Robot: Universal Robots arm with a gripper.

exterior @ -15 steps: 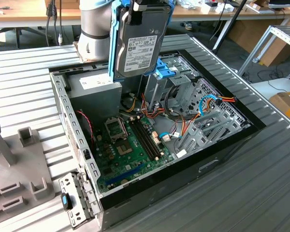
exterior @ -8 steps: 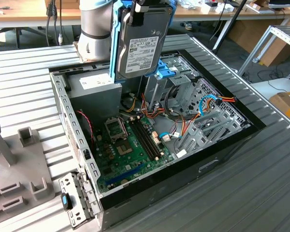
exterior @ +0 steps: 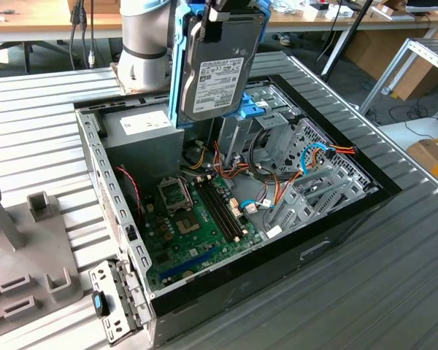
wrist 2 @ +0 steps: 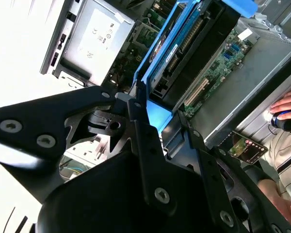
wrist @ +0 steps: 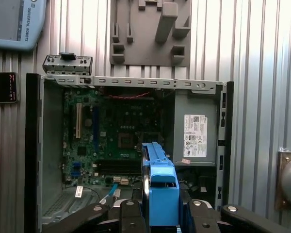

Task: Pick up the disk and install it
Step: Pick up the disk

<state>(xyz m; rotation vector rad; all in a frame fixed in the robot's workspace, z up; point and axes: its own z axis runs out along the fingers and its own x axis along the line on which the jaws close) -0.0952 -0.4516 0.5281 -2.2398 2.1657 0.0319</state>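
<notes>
The disk [exterior: 219, 65] hangs upright over the back of the open computer case [exterior: 328, 233], its grey labelled face turned to the exterior view and its light-blue carrier rail along the edge. My gripper [exterior: 233, 9] is shut on its upper end. In the first wrist view the disk [wrist: 160, 189] appears edge-on between the black fingers [wrist: 128, 213] of my gripper [wrist: 162, 216], above the green motherboard [wrist: 116, 131]. The second wrist view has the disk [wrist 2: 184, 48] reaching out from my gripper [wrist 2: 157, 119] toward the case interior.
Inside the case sit a grey power supply [exterior: 142, 135] with a white label and a silver drive cage [exterior: 314, 175] with cables. A loose silver bracket [exterior: 113, 299] and a grey fixture [exterior: 22, 248] lie on the exterior view's left. A person's hand [wrist 2: 286, 104] rests nearby.
</notes>
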